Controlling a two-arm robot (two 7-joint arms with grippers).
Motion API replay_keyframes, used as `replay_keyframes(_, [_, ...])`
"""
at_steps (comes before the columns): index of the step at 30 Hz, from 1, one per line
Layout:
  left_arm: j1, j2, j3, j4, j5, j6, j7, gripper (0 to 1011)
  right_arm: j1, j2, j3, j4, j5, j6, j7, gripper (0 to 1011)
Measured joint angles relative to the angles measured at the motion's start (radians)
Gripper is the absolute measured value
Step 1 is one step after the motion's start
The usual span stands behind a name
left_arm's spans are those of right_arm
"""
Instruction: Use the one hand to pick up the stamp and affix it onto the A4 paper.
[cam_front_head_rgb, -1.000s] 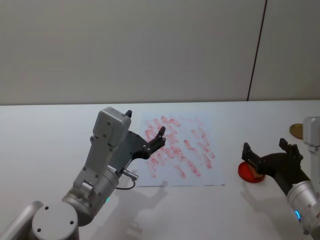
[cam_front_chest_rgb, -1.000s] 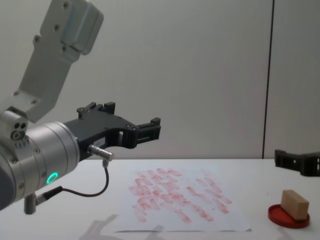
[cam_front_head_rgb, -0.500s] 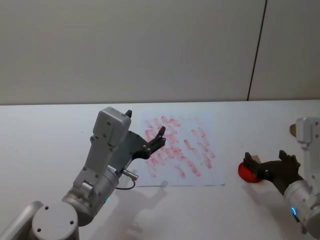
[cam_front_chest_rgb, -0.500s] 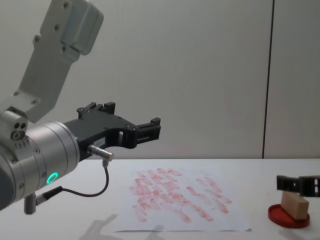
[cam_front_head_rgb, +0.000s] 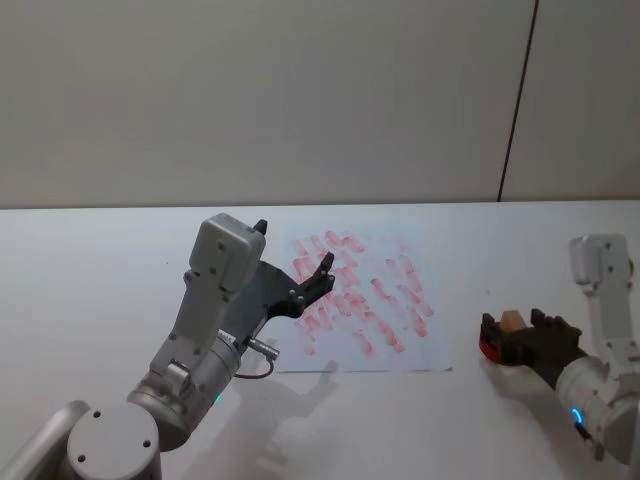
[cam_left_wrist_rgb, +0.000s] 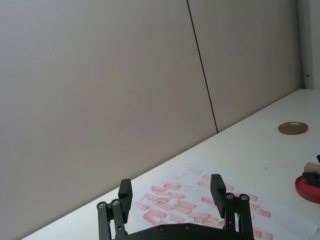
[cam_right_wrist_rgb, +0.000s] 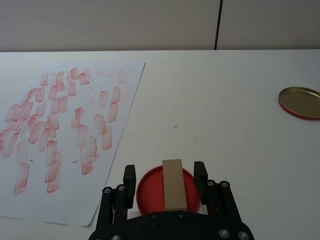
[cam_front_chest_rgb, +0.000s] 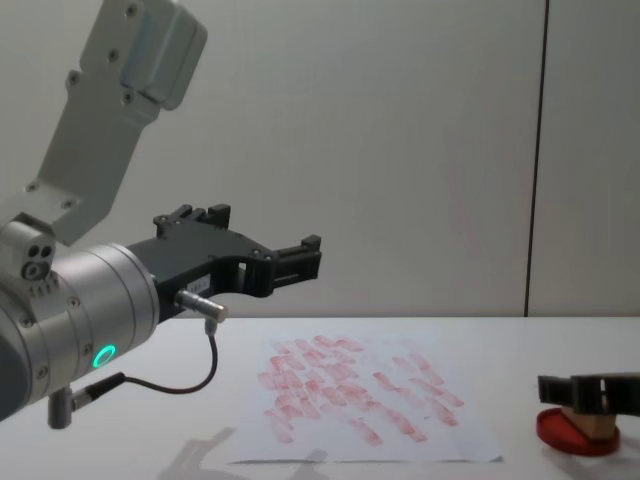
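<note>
Stamp (cam_right_wrist_rgb: 173, 182) on ink pad (cam_right_wrist_rgb: 149, 189), between fingers (cam_right_wrist_rgb: 130, 180) of open right gripper (cam_right_wrist_rgb: 165, 171), left gripper (cam_left_wrist_rgb: 171, 186) open

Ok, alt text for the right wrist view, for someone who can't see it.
The open right tool straddles the wooden stamp standing on a red ink pad, fingers not touching it. Nearby on the table lie the red-marked A4 paper and a gold lid.

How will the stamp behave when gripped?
Probably stiff and light: the stamp is a small wooden block. It may shift or tilt, sitting loose on the ink pad between the right gripper's open fingers. Left gripper hangs raised near the paper.
</note>
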Motion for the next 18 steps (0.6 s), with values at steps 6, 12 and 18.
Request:
replay_keyframes(6, [0.0, 0.0, 0.0, 0.0, 0.0, 0.0, 0.0, 993, 0.018, -0.006, -0.001, 0.025, -0.012, 0.004, 0.023, 547])
replay_keyframes(12, [0.0, 0.0, 0.0, 0.0, 0.0, 0.0, 0.0, 993, 0.026, -0.01, -0.001, 0.039, -0.017, 0.016, 0.025, 363])
replay_keyframes(18, [0.0, 0.0, 0.0, 0.0, 0.0, 0.0, 0.0, 993, 0.03, -0.014, 0.002, 0.044, -0.019, 0.037, 0.007, 237])
